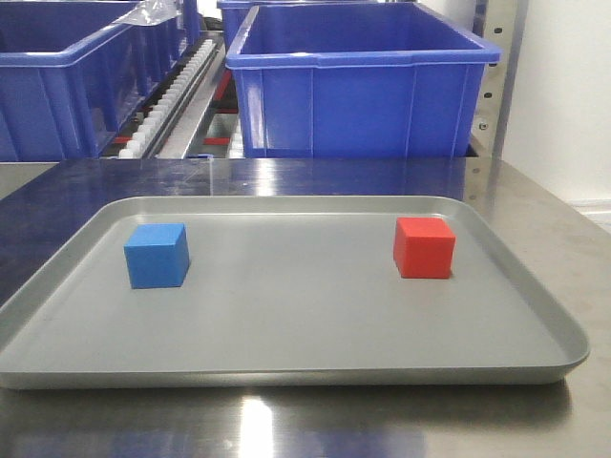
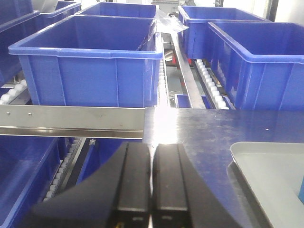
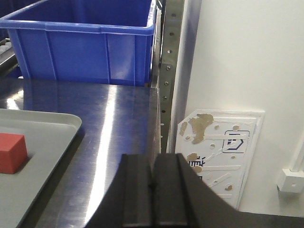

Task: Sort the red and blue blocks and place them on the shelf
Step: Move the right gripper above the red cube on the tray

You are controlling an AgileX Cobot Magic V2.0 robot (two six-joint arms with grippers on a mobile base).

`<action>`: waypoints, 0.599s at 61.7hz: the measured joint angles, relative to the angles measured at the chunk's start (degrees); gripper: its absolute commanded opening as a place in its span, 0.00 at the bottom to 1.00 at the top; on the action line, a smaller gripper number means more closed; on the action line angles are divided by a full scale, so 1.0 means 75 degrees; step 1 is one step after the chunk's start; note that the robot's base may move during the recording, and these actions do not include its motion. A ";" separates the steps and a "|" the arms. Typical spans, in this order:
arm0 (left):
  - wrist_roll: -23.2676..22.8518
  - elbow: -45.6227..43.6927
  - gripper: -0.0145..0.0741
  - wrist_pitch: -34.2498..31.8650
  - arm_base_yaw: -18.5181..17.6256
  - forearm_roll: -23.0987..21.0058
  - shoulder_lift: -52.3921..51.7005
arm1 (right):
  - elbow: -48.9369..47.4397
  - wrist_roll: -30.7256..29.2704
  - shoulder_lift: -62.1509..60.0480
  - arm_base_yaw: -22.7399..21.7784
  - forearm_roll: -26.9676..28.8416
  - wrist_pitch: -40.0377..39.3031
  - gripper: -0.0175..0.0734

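A blue block (image 1: 157, 255) sits on the left of the grey tray (image 1: 286, 315). A red block (image 1: 424, 247) sits on its right and shows again in the right wrist view (image 3: 11, 152). The shelf shows as a flat steel rail (image 2: 71, 120) in the left wrist view and a perforated upright post (image 3: 166, 76) in the right wrist view. My left gripper (image 2: 151, 148) is shut and empty, over the steel table left of the tray (image 2: 270, 175). My right gripper (image 3: 153, 159) is shut and empty, at the table's right edge, right of the tray (image 3: 42, 142). Neither gripper shows in the front view.
Large blue bins (image 1: 358, 81) stand behind the table on roller tracks (image 1: 177, 95); several more show in the left wrist view (image 2: 90, 61). One bin (image 3: 85, 42) stands behind the table at the right. A white wall (image 3: 247, 61) lies beyond the post.
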 measured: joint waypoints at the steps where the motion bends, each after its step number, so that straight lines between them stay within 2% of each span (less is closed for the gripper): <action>1: 0.0000 0.0000 0.30 0.0000 0.0000 0.0000 0.0000 | 0.0000 0.0000 0.0000 0.0000 0.0000 0.0000 0.21; 37: 0.0000 0.0000 0.30 0.0000 0.0000 0.0000 0.0000 | 0.0000 0.0000 0.0000 0.0000 0.0000 0.0000 0.21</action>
